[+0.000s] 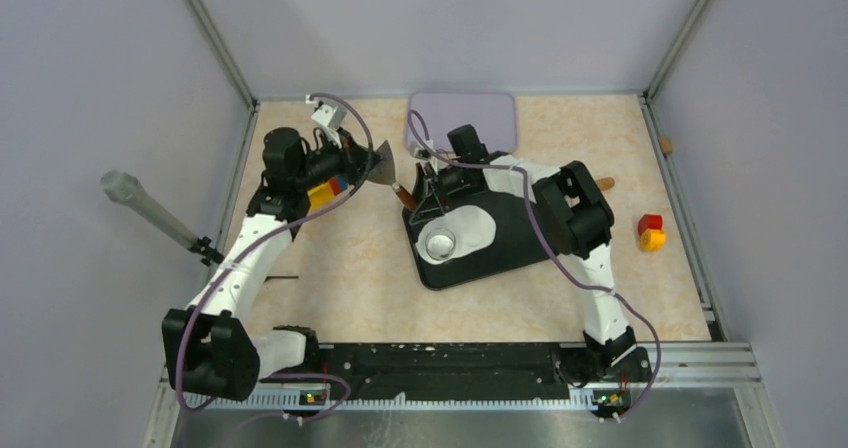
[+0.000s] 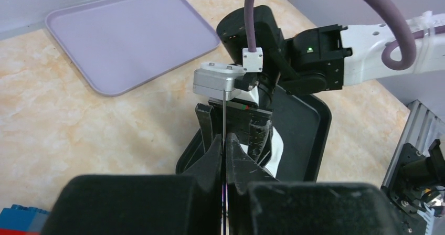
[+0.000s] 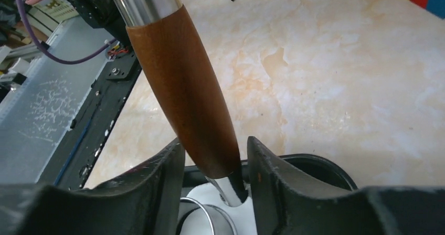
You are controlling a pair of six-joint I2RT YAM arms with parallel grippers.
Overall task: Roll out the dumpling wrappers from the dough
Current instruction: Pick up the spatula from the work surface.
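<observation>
Top view: the dough lies flattened on the black tray, right of centre, with a round dish on its left end. The right gripper hangs over the tray's far-left corner. The left gripper, just to its left, is clamped tight on the scraper by its thin blade. In the right wrist view, the wooden handle stands between the right fingers. These are part-open, and a sliver of gap shows on one side.
</observation>
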